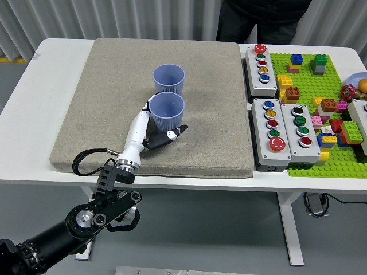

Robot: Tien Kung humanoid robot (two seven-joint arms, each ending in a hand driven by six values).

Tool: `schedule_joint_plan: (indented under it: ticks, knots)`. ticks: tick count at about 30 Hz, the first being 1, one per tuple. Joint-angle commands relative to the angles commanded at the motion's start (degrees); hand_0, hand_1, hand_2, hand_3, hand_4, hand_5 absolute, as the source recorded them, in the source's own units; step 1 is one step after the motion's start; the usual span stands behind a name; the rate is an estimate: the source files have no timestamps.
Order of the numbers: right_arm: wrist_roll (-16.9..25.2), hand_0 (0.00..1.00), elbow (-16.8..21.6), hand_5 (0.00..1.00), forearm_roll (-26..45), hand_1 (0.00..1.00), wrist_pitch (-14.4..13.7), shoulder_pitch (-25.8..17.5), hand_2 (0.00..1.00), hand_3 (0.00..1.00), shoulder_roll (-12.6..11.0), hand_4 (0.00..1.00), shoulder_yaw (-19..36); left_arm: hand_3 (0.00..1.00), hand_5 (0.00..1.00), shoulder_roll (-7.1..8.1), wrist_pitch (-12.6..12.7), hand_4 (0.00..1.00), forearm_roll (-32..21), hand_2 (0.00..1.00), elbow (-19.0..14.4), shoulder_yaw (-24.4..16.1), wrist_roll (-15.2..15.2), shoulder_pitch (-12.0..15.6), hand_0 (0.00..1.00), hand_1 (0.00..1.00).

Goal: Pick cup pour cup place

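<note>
Your left hand [153, 133] wraps its fingers [175, 132] around the near blue cup [167, 112]; lifting carelessly could topple the far blue cup [169, 78] touching it.

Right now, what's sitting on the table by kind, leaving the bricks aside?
Cups: 2, near and far
Button boxes: 4
Mat: 1
Brick baseplate: 1
Total: 8, plus a plate with fruit

Grey mat [103, 86], button boxes [285, 133], brick baseplate [321, 103]
</note>
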Motion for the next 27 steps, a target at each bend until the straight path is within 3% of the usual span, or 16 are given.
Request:
schedule_joint_plan:
  ticks: [10, 11, 16, 17, 22, 23, 27]
  knots:
    - [0.0, 0.677, 0.0, 0.173, 0.0, 0.615, 0.0, 0.0, 0.565, 0.579, 0.0, 0.002, 0.0, 0.998, 0.415, 0.00, 0.2, 0.945, -0.6, 0.948, 0.1, 0.5, -0.6, -0.2, 0.778, 0.797]
    - [0.0, 0.676, 0.0, 0.172, 0.0, 0.615, 0.0, 0.0, 0.565, 0.579, 0.0, 0.002, 0.0, 0.927, 0.408, 0.00, 0.2, 0.940, -0.8, 0.902, 0.2, 0.5, -0.8, -0.2, 0.763, 0.786]
    - [0.0, 0.676, 0.0, 0.172, -0.1, 0.615, 0.0, 0.1, 0.565, 0.579, 0.0, 0.002, 0.1, 0.927, 0.408, 0.00, 0.2, 0.940, -1.6, 0.902, 0.2, 0.5, -1.4, -0.2, 0.763, 0.786]
    - [0.0, 0.677, 0.0, 0.171, 0.0, 0.615, 0.0, 0.1, 0.565, 0.580, 0.0, 0.002, 0.1, 0.758, 0.397, 0.00, 0.2, 0.933, -1.6, 0.841, 0.2, 0.5, -1.4, -0.2, 0.759, 0.772]
    - [-0.1, 0.677, 0.0, 0.171, 0.1, 0.615, 0.0, 0.2, 0.565, 0.580, 0.0, 0.002, 0.0, 0.758, 0.397, 0.00, 0.2, 0.933, -1.6, 0.841, 0.2, 0.6, -1.6, -0.3, 0.759, 0.772]
    - [-0.1, 0.677, 0.0, 0.171, 0.1, 0.615, 0.0, 0.2, 0.565, 0.580, 0.0, 0.002, 0.0, 0.738, 0.394, 0.00, 0.2, 0.930, -1.6, 0.780, 0.2, 0.7, -1.6, -0.3, 0.753, 0.734]
    - [-0.1, 0.677, 0.0, 0.171, 0.1, 0.615, 0.0, 0.2, 0.565, 0.580, 0.0, 0.002, 0.0, 0.738, 0.394, 0.00, 0.2, 0.930, -1.5, 0.780, 0.3, 0.6, -1.5, -0.4, 0.753, 0.734]
